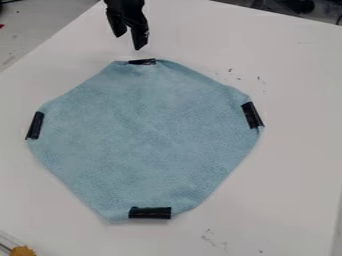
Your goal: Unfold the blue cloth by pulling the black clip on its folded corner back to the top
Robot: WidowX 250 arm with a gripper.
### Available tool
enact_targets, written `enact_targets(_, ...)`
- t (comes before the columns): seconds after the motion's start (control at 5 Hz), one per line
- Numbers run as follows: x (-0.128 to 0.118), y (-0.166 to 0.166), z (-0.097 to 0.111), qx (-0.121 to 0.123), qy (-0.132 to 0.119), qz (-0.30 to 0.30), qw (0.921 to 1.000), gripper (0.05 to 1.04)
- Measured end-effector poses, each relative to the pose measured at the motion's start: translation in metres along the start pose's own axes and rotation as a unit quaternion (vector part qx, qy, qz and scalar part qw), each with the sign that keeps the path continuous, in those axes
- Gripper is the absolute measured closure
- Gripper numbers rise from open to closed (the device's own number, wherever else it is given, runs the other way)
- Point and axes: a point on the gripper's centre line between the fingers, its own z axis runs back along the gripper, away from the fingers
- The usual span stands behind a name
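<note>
Blue cloth point(147, 135) — black tape strips point(150, 213) — white table point(294, 185).

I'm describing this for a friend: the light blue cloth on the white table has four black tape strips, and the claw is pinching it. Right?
Not pinching: the camera view shows the gripper empty, beyond the light blue cloth. The white table and four black tape strips are right.

- My gripper point(129, 42): hard, plastic-looking, slightly glossy.
- Cloth point(143, 140) before me: matt, finely rough textile.
- Tape strips point(150, 213): plastic-looking, slightly glossy.
- Tabletop point(294, 170): smooth, mostly matt.
</note>
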Motion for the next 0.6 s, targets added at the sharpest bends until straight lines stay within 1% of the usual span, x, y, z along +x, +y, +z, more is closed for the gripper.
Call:
enact_targets(0.2,-0.002,-0.024,0.008,-0.008,0.068,0.012,0.9976,0.083)
enact_targets(0.4,-0.008,-0.053,0.022,-0.011,0.096,0.039,0.9946,0.083)
enact_targets(0.6,-0.019,-0.078,0.053,-0.005,0.053,0.067,0.9963,0.083)
